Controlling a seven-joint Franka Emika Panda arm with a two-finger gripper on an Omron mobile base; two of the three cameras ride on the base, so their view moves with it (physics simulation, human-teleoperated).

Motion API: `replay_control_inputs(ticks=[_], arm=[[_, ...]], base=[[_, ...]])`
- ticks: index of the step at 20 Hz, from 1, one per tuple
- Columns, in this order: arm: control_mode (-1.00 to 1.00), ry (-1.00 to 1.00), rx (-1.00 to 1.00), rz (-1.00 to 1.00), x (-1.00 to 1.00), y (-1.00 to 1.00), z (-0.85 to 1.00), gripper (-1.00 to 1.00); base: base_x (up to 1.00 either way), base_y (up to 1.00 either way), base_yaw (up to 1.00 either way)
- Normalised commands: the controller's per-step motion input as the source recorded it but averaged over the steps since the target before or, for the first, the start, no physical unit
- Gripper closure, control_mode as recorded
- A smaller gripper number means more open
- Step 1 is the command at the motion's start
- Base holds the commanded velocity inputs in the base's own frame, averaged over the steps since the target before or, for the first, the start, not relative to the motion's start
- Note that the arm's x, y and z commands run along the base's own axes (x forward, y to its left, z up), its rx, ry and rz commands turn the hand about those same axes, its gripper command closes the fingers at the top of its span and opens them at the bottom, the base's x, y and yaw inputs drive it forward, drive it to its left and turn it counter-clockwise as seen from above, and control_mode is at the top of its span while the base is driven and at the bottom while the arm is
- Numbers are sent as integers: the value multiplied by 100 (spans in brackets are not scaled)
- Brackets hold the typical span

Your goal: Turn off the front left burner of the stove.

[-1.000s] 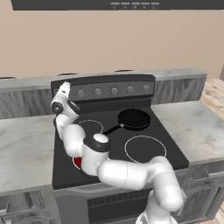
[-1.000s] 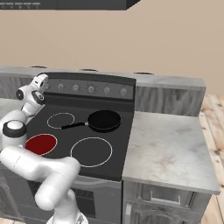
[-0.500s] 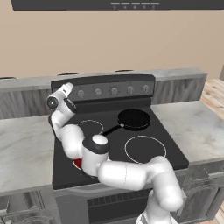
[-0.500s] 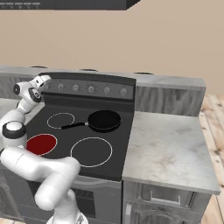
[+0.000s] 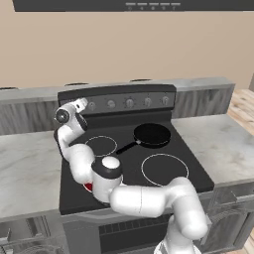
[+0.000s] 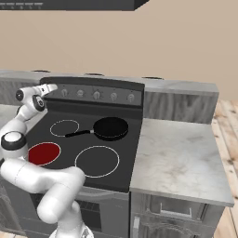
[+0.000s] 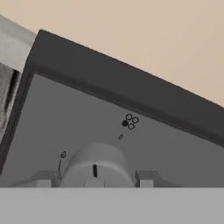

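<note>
Kitchen stove [image 6: 125, 153], end effector [image 7: 95, 180] closed on leftmost knob [image 7: 95, 162], frying pan [image 6: 110, 128] (rear right), front left burner [image 6: 44, 153] red.

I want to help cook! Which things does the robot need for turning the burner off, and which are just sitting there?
For the job:
stove
front left burner, glowing red
leftmost knob
gripper, straddling that knob

Just sitting there:
frying pan
counter
</note>
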Motion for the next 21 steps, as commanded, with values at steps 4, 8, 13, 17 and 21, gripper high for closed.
replay_control_inputs(ticks=[4, 8, 13, 17, 21], arm=[[-100, -19, 51, -24, 0, 0, 0, 100], [-100, -11, 54, -26, 0, 0, 7, 100], [-100, -10, 54, -31, 0, 0, 7, 100], [-100, -6, 53, -34, 0, 0, 19, 100], [-100, 0, 48, -34, 0, 0, 7, 100]], base=[[0, 0, 0], [0, 0, 0], [0, 0, 0], [0, 0, 0], [0, 0, 0]])
